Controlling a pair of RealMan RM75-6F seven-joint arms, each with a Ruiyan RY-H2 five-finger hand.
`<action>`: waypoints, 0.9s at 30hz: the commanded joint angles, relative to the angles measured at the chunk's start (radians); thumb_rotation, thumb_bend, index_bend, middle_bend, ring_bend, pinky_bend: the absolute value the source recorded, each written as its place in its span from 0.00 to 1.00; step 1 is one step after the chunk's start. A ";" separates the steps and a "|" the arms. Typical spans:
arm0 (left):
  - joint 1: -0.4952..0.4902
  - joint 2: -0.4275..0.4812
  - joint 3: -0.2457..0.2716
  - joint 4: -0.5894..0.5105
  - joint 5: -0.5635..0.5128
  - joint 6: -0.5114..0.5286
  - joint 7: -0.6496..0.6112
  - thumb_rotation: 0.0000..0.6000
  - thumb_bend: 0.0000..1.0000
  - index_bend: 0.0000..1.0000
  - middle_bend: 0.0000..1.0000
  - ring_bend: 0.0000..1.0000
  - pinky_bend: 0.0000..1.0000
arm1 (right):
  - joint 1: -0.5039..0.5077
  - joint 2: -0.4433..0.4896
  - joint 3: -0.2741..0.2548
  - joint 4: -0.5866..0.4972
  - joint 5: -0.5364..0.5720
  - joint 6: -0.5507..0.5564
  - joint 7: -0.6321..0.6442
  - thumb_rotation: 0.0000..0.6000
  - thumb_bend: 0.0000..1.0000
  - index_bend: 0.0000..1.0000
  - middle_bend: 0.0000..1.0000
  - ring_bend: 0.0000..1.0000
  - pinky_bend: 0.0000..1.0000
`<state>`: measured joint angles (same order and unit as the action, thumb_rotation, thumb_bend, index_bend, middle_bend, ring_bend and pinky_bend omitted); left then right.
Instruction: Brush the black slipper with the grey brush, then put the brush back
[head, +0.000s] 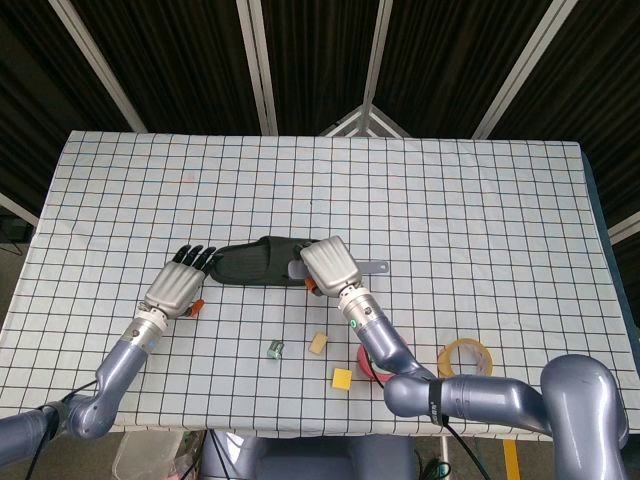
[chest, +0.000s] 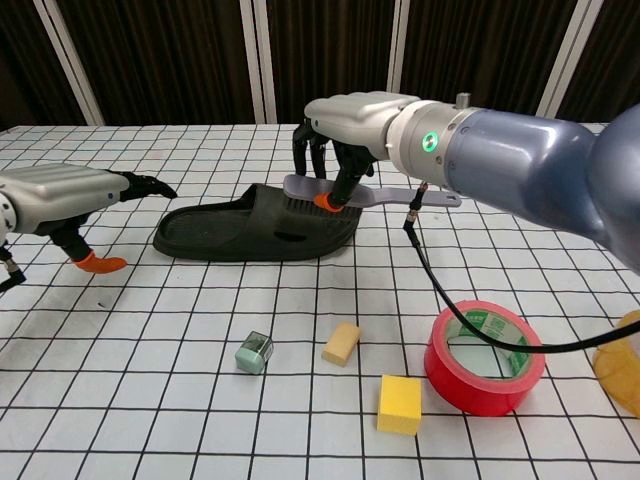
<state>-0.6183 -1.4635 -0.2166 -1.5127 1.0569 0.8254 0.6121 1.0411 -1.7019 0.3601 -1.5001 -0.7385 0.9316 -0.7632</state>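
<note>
Right hand (chest: 345, 125) grips the grey long-handled brush (chest: 372, 194) over the black rubber slipper (chest: 255, 228); left hand (chest: 70, 190) open (steadying next). Brushing's up, I'd stroke leftward.

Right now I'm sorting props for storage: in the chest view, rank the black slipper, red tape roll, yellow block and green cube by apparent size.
1. black slipper
2. red tape roll
3. yellow block
4. green cube

The block sits nearer the camera than the cube, so the last two are less sure.
</note>
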 joint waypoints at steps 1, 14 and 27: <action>-0.042 -0.025 -0.005 0.035 -0.051 -0.037 0.016 0.97 0.49 0.00 0.03 0.02 0.03 | 0.024 -0.023 0.005 0.033 0.012 -0.014 0.011 1.00 0.53 0.70 0.62 0.56 0.58; -0.146 -0.052 0.053 0.097 -0.264 -0.089 0.101 0.95 0.54 0.01 0.03 0.02 0.03 | 0.093 -0.109 0.057 0.176 -0.019 -0.026 0.136 1.00 0.53 0.70 0.62 0.56 0.58; -0.199 -0.062 0.110 0.142 -0.367 -0.091 0.107 0.95 0.54 0.01 0.03 0.02 0.03 | 0.138 -0.186 0.052 0.297 -0.052 -0.039 0.203 1.00 0.53 0.71 0.63 0.57 0.58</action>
<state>-0.8148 -1.5241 -0.1090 -1.3725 0.6919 0.7350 0.7222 1.1769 -1.8825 0.4157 -1.2103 -0.7876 0.8934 -0.5639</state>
